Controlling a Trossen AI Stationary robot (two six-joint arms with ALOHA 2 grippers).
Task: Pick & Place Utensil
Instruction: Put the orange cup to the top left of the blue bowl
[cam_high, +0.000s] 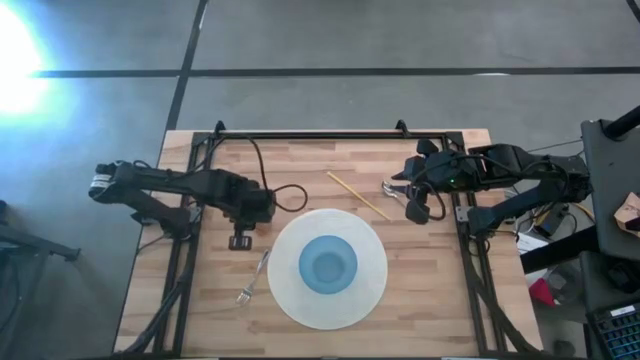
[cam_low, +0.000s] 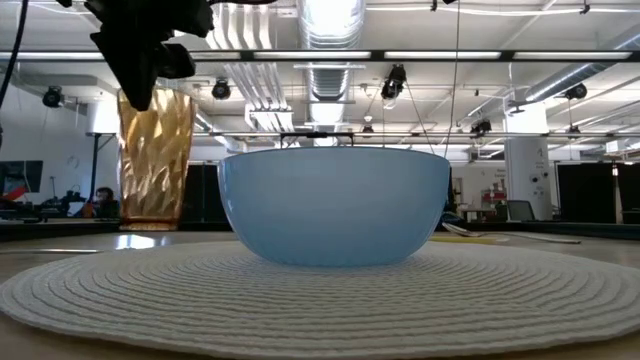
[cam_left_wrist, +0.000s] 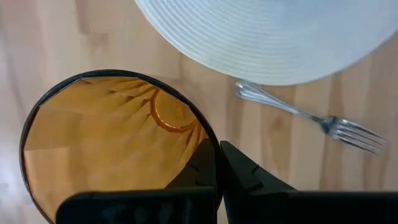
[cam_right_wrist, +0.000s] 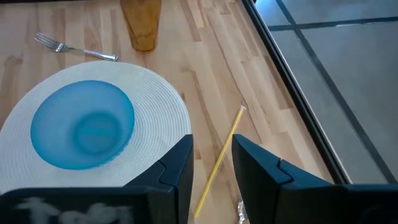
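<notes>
The left gripper (cam_high: 240, 240) is hanging over the left part of the table, just left of the woven placemat (cam_high: 285, 290), and its fingers are sitting closed on the rim of the amber tumbler (cam_left_wrist: 112, 143): the left wrist view is showing one dark finger inside the glass and the other outside, with almost no gap between them. In the low view the tumbler is standing upright behind the blue bowl (cam_high: 328, 265), with the dark gripper at its top edge.

The right gripper (cam_right_wrist: 210, 171) is waiting over the far right of the table, its fingers parted a little and holding nothing; the wooden chopstick (cam_right_wrist: 221, 158) is lying on the boards below that gap, slanting along the far right edge of the placemat. A metal utensil (cam_high: 397, 190), probably a spoon, is lying partly hidden under that arm.

The fork (cam_high: 254, 277) is lying flat on the bare wood just left of the placemat, tines toward the near edge, near the left gripper but apart from it.

By these views, the utensil work is looking undone: fork, chopstick and the metal piece are all resting on the table, none gripped. Picking one up and setting it in place is still ahead.
</notes>
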